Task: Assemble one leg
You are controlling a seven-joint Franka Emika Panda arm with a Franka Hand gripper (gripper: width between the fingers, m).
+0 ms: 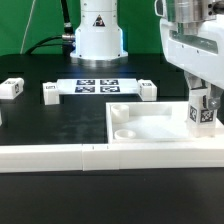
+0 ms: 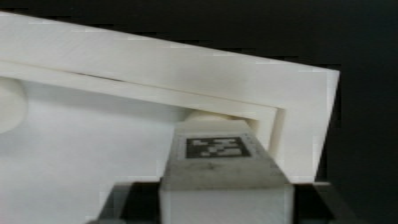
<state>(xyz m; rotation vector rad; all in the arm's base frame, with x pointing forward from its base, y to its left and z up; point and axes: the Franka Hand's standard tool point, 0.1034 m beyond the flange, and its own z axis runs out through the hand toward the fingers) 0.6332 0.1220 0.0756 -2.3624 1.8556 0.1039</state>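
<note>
Gripper (image 1: 204, 112) clamped on 1 leg (image 1: 204, 112), held upright over the near right corner of the tray (image 1: 140, 135) in the exterior view. Risk, as a judgement: the leg could miss its corner hole and jam on the rim. That hole is hidden behind the leg (image 2: 217, 150). 3 more legs (image 1: 12, 88) lie on the tabletop (image 1: 50, 120).

You get even, bright lighting; white parts glare against the black table (image 1: 60, 125), and the wrist view is soft.
</note>
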